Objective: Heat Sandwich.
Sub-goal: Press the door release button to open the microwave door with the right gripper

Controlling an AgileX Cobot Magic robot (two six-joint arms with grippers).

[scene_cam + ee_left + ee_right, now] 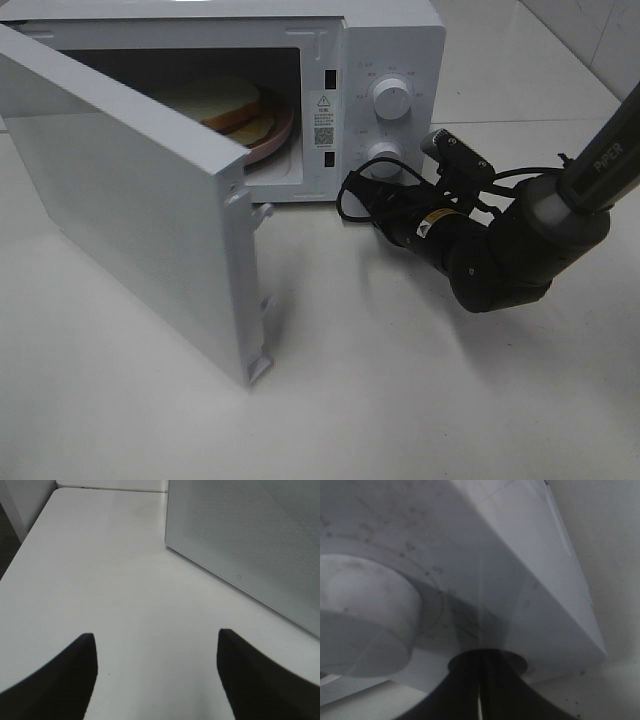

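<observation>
Sandwich: lying on the pink plate inside the microwave, door standing open.
Right claw: sitting clenched just beside the lower knob.
Left claw: hovering released over the worktop beside the door.

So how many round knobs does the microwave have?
2. The upper knob is high on the panel of the microwave; the lower knob is straight below it, with the right end effector close by. None seem hidden.
</observation>
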